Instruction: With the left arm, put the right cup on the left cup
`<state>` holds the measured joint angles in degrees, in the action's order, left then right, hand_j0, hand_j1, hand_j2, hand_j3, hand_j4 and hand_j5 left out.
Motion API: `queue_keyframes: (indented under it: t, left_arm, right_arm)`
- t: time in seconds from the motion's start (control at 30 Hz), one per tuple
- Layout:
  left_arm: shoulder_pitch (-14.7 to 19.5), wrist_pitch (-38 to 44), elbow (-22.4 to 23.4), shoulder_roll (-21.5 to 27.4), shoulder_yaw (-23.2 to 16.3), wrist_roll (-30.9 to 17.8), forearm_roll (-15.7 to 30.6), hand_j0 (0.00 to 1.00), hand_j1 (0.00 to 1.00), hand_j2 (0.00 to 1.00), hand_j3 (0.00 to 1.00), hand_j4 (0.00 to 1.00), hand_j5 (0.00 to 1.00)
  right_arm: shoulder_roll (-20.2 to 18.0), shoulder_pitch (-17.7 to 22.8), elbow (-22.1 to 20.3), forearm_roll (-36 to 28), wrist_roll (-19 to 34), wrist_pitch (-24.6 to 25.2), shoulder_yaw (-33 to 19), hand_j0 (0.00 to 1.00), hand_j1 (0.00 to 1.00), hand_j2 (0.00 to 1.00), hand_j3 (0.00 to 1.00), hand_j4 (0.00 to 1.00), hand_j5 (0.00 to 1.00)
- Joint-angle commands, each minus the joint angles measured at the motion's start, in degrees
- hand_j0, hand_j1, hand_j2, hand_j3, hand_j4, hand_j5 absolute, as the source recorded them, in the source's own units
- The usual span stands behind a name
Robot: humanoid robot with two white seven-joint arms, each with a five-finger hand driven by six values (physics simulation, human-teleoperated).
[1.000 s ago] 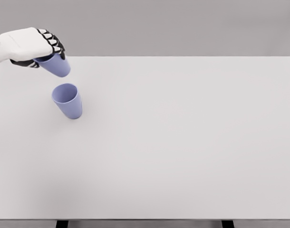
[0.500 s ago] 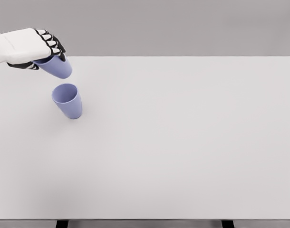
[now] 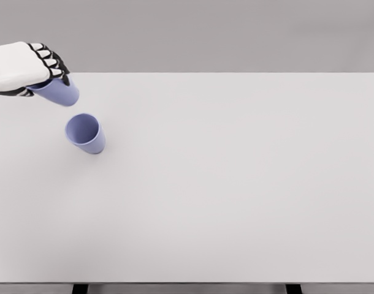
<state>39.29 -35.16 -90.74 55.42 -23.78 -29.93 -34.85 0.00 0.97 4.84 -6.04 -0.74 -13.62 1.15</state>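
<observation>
I hold one lilac cup (image 3: 59, 93) in my left hand (image 3: 21, 66), fingers wrapped round its upper part so its base hangs free to seat. The other cup (image 3: 86, 133) stands open-mouthed on the white table (image 3: 236, 184), below and just right of my hand, apart from it.

Head camera, high, facing down, table (image 3: 236, 184)

The left hand (image 3: 21, 66) grips a lilac cup (image 3: 57, 92) tilted in the air, above-left of the standing cup (image 3: 86, 133) on the white table (image 3: 236, 184).
</observation>
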Motion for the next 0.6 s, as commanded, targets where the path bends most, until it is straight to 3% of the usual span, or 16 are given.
queue_keyframes:
  t: [0.0, 0.23, 0.3, 0.57]
  left_arm:
    - [0.0, 0.2, -1.3, 1.5, 0.4, 0.0, 0.9, 0.67, 0.67, 0.67, 0.67, 0.67, 0.67]
    - [-0.7, 0.2, -3.8, 2.6, 1.1, 0.0, 2.3, 0.67, 0.67, 0.67, 0.67, 0.67, 0.67]
    - [-2.7, 0.2, -5.8, 3.0, 2.1, 0.0, 3.5, 0.67, 0.67, 0.67, 0.67, 0.67, 0.67]
    - [-3.5, 0.2, -6.6, 2.8, 3.8, 0.0, 4.3, 0.67, 0.67, 0.67, 0.67, 0.67, 0.67]
  right_arm:
    - [0.0, 0.0, 0.0, 0.0, 0.0, 0.0, 0.0, 1.00, 1.00, 1.00, 1.00, 1.00, 1.00]
    - [0.0, 0.0, 0.0, 0.0, 0.0, 0.0, 0.0, 1.00, 1.00, 1.00, 1.00, 1.00, 1.00]
    - [0.0, 0.0, 0.0, 0.0, 0.0, 0.0, 0.0, 1.00, 1.00, 1.00, 1.00, 1.00, 1.00]
    - [0.0, 0.0, 0.0, 0.0, 0.0, 0.0, 0.0, 1.00, 1.00, 1.00, 1.00, 1.00, 1.00]
